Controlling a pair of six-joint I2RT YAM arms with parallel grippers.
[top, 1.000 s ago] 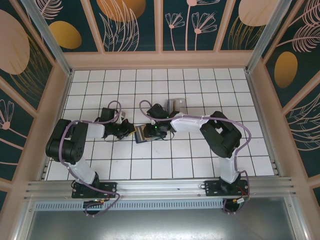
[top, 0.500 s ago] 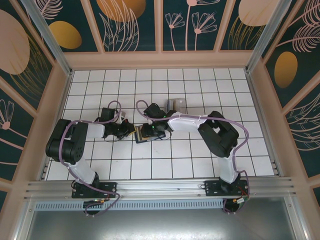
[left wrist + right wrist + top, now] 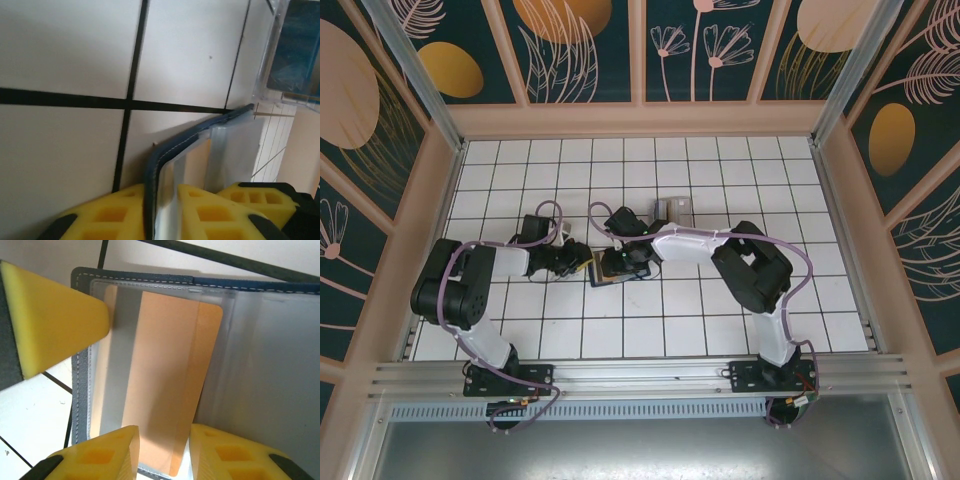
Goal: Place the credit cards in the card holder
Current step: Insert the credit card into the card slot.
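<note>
Nearest us, the two arm bases sit at the near edge of the table [image 3: 720,320], and both arms reach inward so that their wrists meet over the middle of the white tiled top. There the left gripper [image 3: 570,262] and the right gripper [image 3: 622,262] face each other, with the card holder [image 3: 601,274] lying open on the tiles between them. From the left wrist we see the holder's navy stitched cover raised on edge between that gripper's yellow pads [image 3: 100,217]. The pads are a little apart, one against the cover's outer face and a pale pocket leaf before the other, and we cannot tell whether they press on it. From the right wrist the holder lies spread, and an orange-yellow credit card [image 3: 165,370] shows through the clear pocket of its left half, its rounded corners toward the stitched far edge. The right gripper's two pads stand apart with the card's near end in the gap; we cannot tell whether they grip it. A further yellow fingertip [image 3: 55,315] rests at the pocket's left side. Farther back and to the right, a clear plastic rack [image 3: 672,210] stands on the tiles, with something blue inside it in the left wrist view.
</note>
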